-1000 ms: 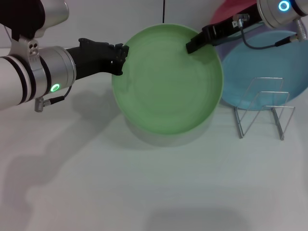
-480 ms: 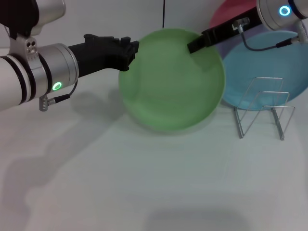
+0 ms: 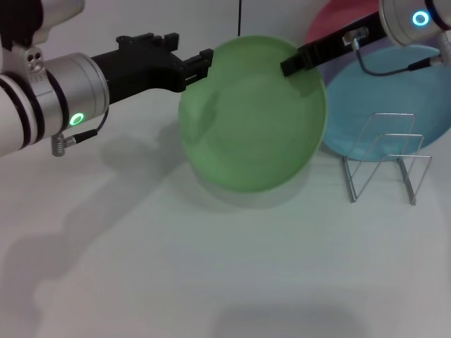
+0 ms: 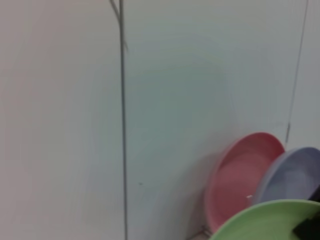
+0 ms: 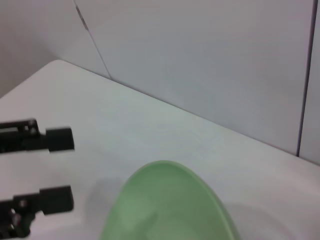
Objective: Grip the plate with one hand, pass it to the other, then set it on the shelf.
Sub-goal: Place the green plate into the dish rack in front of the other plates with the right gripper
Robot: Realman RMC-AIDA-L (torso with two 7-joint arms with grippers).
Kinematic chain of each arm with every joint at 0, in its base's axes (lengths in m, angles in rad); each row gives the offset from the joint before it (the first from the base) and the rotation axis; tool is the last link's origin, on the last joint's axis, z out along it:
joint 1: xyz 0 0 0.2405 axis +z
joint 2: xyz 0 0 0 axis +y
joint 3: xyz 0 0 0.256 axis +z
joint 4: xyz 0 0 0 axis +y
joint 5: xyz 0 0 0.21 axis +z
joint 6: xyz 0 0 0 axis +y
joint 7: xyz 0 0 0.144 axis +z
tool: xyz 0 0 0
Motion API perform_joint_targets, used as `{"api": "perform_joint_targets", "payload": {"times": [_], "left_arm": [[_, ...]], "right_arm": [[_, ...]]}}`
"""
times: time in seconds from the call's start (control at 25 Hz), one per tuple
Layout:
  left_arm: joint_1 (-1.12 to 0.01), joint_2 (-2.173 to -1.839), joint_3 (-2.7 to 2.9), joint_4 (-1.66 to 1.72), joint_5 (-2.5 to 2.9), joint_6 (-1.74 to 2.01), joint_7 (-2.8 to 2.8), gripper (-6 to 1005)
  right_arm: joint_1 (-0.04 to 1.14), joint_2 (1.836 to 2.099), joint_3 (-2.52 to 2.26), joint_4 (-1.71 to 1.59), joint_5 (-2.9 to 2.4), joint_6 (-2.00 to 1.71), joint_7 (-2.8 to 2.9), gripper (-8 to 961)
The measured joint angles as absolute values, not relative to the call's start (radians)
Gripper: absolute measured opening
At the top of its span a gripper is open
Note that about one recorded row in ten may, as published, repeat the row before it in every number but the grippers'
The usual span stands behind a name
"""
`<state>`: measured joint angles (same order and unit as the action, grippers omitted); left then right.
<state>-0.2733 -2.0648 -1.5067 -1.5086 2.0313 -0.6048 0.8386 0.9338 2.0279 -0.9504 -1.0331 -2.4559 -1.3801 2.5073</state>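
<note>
The light-green plate [image 3: 252,116] hangs tilted above the table, and my right gripper [image 3: 289,66], slim and black on the arm with the blue ring light, is shut on its far right rim. My left gripper [image 3: 206,59], on the arm with the green light, is level with the plate's far left rim. In the right wrist view the left gripper [image 5: 59,169] is open, and a small gap separates it from the plate [image 5: 170,205]. The plate's rim [image 4: 265,220] shows in the left wrist view. The wire shelf [image 3: 384,158] holds plates on the right.
A light-blue plate [image 3: 398,98] leans in the shelf, with a pink plate [image 3: 330,21] behind it by the back wall. The left wrist view shows the pink plate [image 4: 240,175] and a lavender plate [image 4: 295,175]. The white table [image 3: 211,267] lies below.
My left gripper has come off the plate's left rim and moved up and to the right, now open. The plate, in the right gripper, has moved away from the head camera.
</note>
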Motion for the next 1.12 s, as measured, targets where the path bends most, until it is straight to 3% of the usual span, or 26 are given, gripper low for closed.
{"api": "perform_joint_targets", "payload": {"times": [0.24,0.44,1.12], "left_arm": [[-0.198,-2.066,-1.487,-1.514,2.030,-0.456,0.901,625],[-0.160,-2.066,-1.431,-1.496,2.031,-0.292,0.933,855],[-0.175,-2.069,-1.258,-1.290,2.036,0.132,0.924,859]], "right_arm": [[0.854,2.043,-0.996,-1.255,-2.541,-1.406,2.429,84],[0.810,2.048,-0.978,-1.383,-2.546,-1.421,2.345,70],[0.685,2.077,-0.953,-1.731,-2.363,-1.531,1.930,67]]}}
